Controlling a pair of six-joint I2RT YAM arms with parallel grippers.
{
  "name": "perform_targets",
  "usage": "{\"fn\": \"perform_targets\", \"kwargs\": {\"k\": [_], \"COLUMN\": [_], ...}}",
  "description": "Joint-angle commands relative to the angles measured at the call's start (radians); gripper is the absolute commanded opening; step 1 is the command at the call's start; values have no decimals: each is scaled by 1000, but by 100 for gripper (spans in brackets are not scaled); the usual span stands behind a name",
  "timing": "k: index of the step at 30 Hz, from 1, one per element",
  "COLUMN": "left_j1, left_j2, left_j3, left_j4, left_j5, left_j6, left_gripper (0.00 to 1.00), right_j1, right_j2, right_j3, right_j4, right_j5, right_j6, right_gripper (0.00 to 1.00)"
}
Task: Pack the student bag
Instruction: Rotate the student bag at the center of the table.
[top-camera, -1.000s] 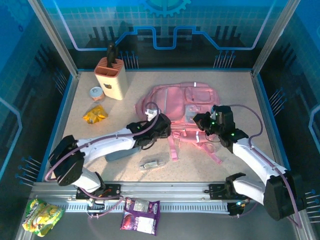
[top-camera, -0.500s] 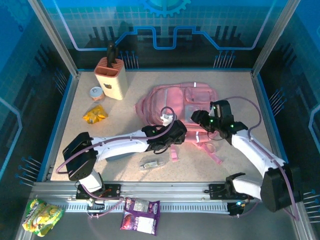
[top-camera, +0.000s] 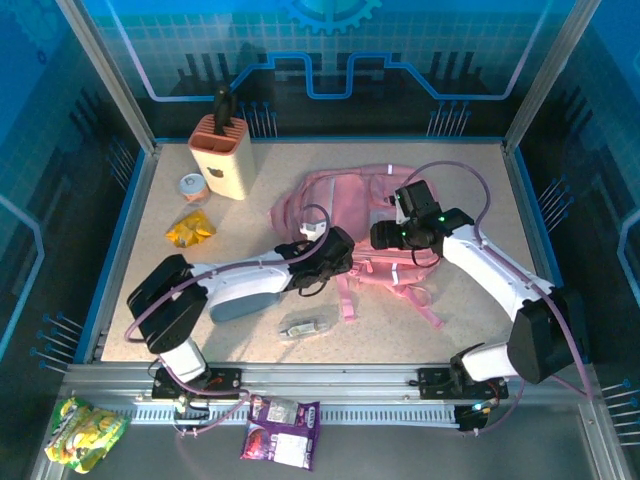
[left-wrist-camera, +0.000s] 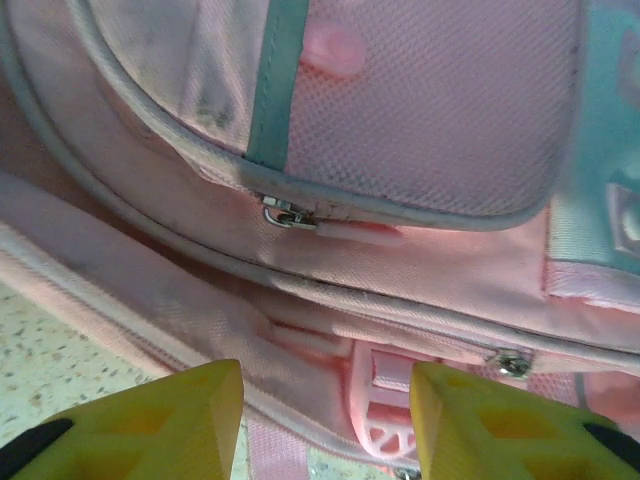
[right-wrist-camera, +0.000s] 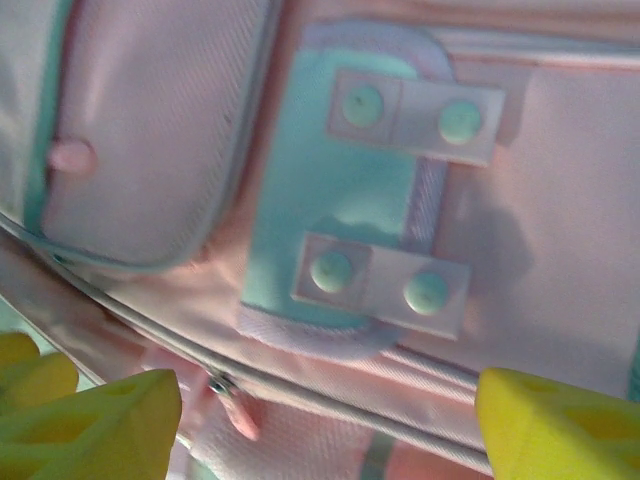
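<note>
The student bag (top-camera: 340, 200), a pink backpack, lies flat at the table's middle, straps trailing toward the near edge. My left gripper (top-camera: 340, 256) sits at its near left edge. In the left wrist view the left gripper (left-wrist-camera: 325, 410) is open: its yellow fingers (left-wrist-camera: 180, 415) stand apart over a pink plastic buckle (left-wrist-camera: 385, 435) without touching it. A metal zipper slider (left-wrist-camera: 285, 214) shows higher up. My right gripper (top-camera: 384, 237) hovers over the bag's front, and in the right wrist view this gripper (right-wrist-camera: 330, 420) is wide open above a teal snap patch (right-wrist-camera: 350, 200) and a zipper slider (right-wrist-camera: 222, 385).
A beige holder (top-camera: 222, 152) with a black handle stands at the back left, with a small jar (top-camera: 192, 186) and a yellow packet (top-camera: 190, 228) near it. A grey-blue pencil case (top-camera: 232, 304) lies partly under the left arm. A small clear item (top-camera: 305, 325) lies near the front.
The right gripper has opened from shut and stayed over the bag. The left gripper pushed right along the bag's near edge, then eased back slightly, its fingers narrowing a little.
</note>
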Motion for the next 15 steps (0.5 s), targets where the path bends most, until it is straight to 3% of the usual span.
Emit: {"fn": "perform_targets", "kwargs": {"k": [1, 4, 6, 9, 15], "left_j1": [11, 25, 19, 35, 112], "left_j2": [49, 56, 24, 31, 104], "left_j3": [37, 1, -71, -110, -43], "left_j4": [18, -3, 54, 121, 71], "left_j5": [47, 75, 55, 67, 38], "left_j6": [-33, -108, -165, -145, -50], "left_gripper": [45, 34, 33, 34, 34], "right_j1": [15, 16, 14, -21, 15], "right_j2": [16, 56, 71, 90, 81], "right_j3": [5, 14, 11, -25, -108], "right_j4": [-70, -86, -80, -26, 55], "right_j5": [-3, 57, 85, -98, -173], "right_j6": [-123, -110, -100, -108, -51], "right_gripper": [78, 79, 80, 81, 83]}}
